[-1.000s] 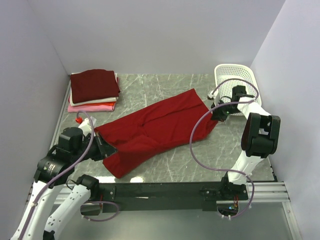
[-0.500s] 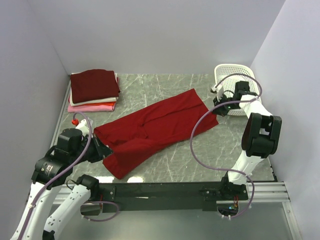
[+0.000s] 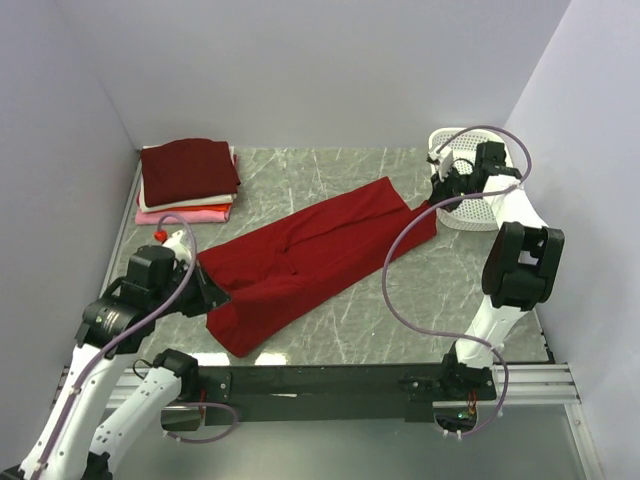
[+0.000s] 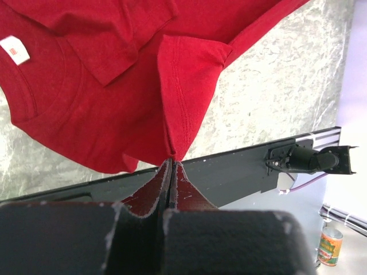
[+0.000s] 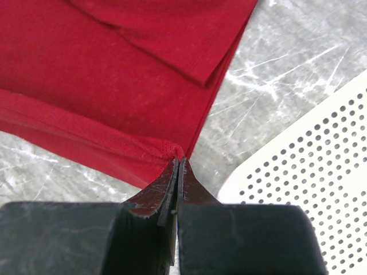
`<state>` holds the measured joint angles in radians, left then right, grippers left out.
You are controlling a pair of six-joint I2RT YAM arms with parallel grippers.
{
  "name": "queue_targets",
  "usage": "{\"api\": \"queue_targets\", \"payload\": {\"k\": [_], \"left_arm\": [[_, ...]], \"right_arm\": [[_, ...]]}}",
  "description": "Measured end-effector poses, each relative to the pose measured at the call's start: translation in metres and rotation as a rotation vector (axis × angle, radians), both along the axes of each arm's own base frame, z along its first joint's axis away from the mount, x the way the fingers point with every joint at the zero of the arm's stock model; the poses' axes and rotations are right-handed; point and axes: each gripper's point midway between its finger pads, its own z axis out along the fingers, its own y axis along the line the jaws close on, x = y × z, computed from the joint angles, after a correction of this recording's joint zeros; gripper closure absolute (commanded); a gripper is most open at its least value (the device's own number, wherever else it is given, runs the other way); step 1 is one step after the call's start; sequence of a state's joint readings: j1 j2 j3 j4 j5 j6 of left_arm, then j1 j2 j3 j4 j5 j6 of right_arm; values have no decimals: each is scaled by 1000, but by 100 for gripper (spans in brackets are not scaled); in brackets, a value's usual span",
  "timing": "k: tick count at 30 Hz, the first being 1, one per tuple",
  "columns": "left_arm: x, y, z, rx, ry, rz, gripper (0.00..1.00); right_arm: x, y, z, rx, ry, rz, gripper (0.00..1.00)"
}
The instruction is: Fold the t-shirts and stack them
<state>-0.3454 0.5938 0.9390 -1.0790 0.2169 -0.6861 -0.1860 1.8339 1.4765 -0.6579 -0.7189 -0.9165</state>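
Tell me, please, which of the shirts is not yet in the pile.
The bright red shirt: it lies stretched across the table, while the others sit folded in the corner pile.

The red shirt (image 3: pixel 310 260) is bright and doubled lengthwise into a long band. It is drawn out diagonally over the surface (image 3: pixel 400 300) from near left to far right. A hemmed edge at its near-left end is pinched in the left tool (image 4: pixel 172 165), and its far-right corner in the right tool (image 5: pixel 179 163). A small white label (image 4: pixel 15 50) shows at the collar. At far left sits a stack (image 3: pixel 186 185) of folded shirts: dark maroon on top, white beneath, pink lowest.
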Motion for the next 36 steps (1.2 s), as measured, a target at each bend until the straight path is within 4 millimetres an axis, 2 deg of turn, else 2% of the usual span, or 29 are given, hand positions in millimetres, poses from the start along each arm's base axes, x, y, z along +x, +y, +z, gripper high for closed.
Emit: {"api": "queue_targets", "payload": {"k": [14,23,31,36], "left_arm": [[34,-3,-14,96,31,-33,100],[44,3,-15,148,8,-17,100],[57,12,-25,229,19,3,100],[67,13,-19,242,-7,10,100]], "right_arm": [[22,-6,-25,-40,80,-36,100],[26,8,-39,-72,115,-32,100],[47,18,-40,-94,99,-47,99],[49,16,-50,-109,126,-69,98]]}}
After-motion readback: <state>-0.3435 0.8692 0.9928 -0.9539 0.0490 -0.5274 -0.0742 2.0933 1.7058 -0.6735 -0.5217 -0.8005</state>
